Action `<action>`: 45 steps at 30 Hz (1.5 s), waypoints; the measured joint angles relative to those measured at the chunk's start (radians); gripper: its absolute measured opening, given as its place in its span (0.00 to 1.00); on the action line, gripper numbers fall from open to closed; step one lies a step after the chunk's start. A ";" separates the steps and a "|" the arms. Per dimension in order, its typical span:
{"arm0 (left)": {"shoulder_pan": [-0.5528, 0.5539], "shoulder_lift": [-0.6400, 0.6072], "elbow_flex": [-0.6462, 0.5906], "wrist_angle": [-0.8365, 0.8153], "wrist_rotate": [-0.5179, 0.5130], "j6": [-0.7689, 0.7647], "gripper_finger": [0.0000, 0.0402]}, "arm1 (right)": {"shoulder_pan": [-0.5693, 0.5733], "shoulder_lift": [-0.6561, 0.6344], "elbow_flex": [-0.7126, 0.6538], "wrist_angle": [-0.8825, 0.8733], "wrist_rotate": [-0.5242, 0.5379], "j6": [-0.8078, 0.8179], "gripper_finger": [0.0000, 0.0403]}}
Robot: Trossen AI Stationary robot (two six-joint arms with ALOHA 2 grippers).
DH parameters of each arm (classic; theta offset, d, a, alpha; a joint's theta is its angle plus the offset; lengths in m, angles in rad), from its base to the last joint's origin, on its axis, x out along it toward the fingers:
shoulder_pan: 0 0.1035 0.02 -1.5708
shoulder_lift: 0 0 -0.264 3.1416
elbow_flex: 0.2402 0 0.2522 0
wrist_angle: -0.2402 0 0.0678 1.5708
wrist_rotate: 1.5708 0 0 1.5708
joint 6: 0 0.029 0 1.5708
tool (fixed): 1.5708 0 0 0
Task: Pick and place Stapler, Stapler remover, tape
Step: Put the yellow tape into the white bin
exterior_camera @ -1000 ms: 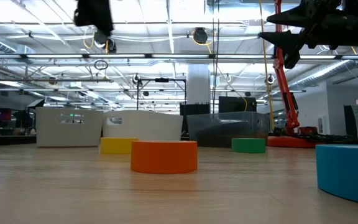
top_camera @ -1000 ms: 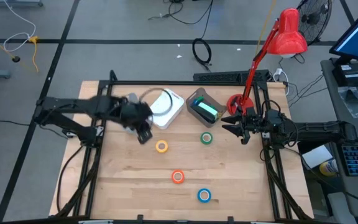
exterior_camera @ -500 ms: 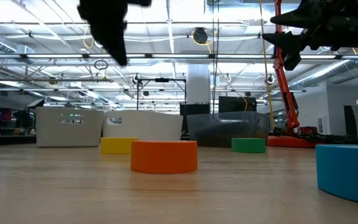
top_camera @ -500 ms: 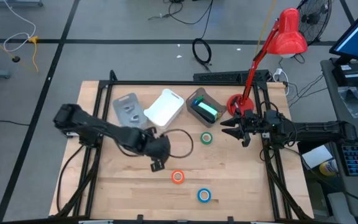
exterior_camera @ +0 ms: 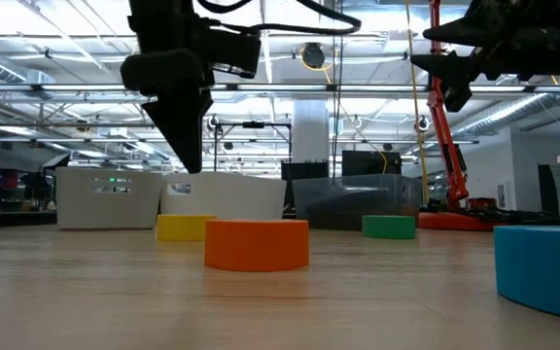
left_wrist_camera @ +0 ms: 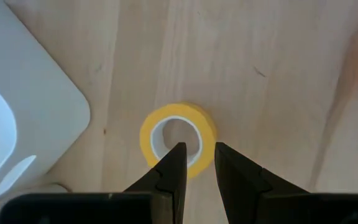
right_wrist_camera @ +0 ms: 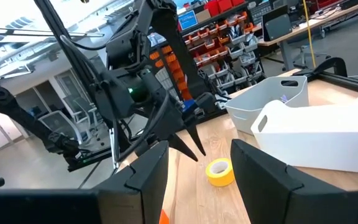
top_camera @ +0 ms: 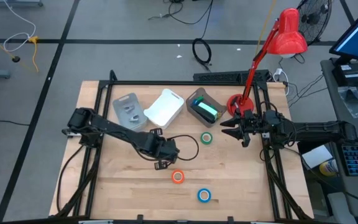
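Yellow tape roll [left_wrist_camera: 178, 135] lies flat on the wooden table [top_camera: 117, 193], directly under the left gripper [left_wrist_camera: 194, 163], just beside the rounded corner of the white bin [left_wrist_camera: 23, 118]. Left gripper hangs above it, fingers [left_wrist_camera: 171, 171] close together with only a narrow gap, not touching the roll, holding nothing. In the high view the left gripper [top_camera: 163, 155] covers the yellow roll, arm stretched across the table from the left edge, black cable looping beside it.

Orange tape roll [top_camera: 178, 177] sits near the yellow roll, toward the front edge; blue tape roll [top_camera: 204, 195] further front and right of it. Green tape roll [top_camera: 206, 138] lies right of the yellow roll, in front of the clear bin [top_camera: 204, 107] that holds a green item. Grey tray [top_camera: 128, 110] sits left of the white bin [top_camera: 165, 107]. Nothing lies between the left gripper and the yellow roll.

Right gripper [top_camera: 236, 131] hangs over the table's right edge, right of the green roll, fingers spread apart, empty. Red lamp [top_camera: 277, 46] stands behind it, base by the clear bin.
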 joint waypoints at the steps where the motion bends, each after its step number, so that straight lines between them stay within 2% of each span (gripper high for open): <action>1: 0.000 0.000 0.000 0.003 -0.004 0.001 0.22 | 0.000 0.000 0.000 -0.001 0.000 0.000 0.41; 5: 0.002 -0.001 0.000 0.024 0.014 0.003 0.22 | 0.000 0.000 0.000 -0.001 0.000 0.000 0.41; 11: 0.001 -0.001 -0.010 0.035 0.137 0.023 0.22 | 0.000 0.000 0.000 -0.002 0.000 -0.003 0.41; 21: 0.007 -0.001 -0.057 0.071 0.125 -0.043 0.22 | 0.000 0.000 0.000 -0.002 0.000 -0.003 0.41; 28: 0.009 -0.001 -0.057 0.091 0.044 -0.107 0.22 | 0.000 0.000 0.000 -0.003 0.000 -0.003 0.41; 45: 0.053 -0.002 -0.057 0.095 0.130 -0.197 0.22 | 0.000 0.000 0.000 -0.003 0.000 -0.003 0.41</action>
